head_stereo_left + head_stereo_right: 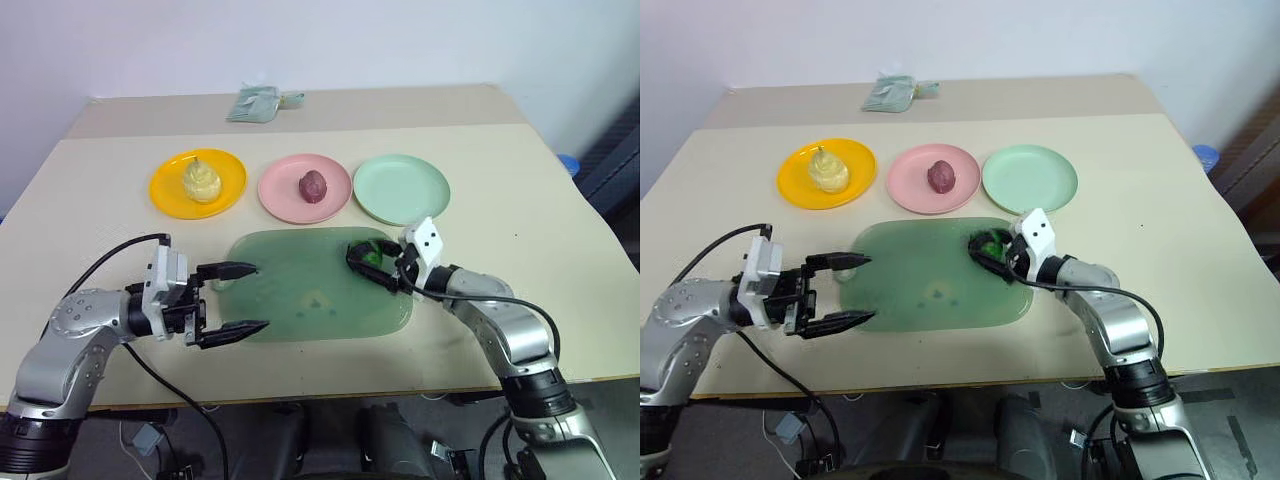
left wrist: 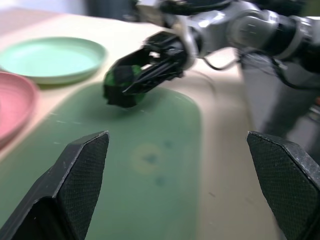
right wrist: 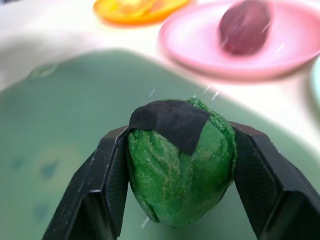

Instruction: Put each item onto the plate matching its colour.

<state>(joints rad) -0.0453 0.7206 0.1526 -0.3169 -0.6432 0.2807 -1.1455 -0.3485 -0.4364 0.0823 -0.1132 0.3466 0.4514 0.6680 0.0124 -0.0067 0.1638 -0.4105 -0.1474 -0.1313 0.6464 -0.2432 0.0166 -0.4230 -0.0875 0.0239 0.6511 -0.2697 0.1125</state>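
Observation:
A green ball (image 3: 180, 165) with a black patch sits between my right gripper's fingers (image 3: 107, 175), which are shut on it. It hangs low over the far right corner of the translucent green board (image 1: 300, 290), near the mint green plate (image 1: 402, 188), which holds nothing. The pale yellow mound (image 1: 201, 182) rests on the orange-yellow plate (image 1: 165, 185). The maroon ball (image 1: 313, 185) lies on the pink plate (image 1: 285, 190). My right gripper (image 1: 368, 262) reaches in from the right. My left gripper (image 1: 240, 298) stands open at the board's left edge, holding nothing.
The three plates stand in a row behind the board. A crumpled pale green packet (image 1: 255, 103) lies at the table's back edge. A blue object (image 1: 568, 162) shows past the table's right edge.

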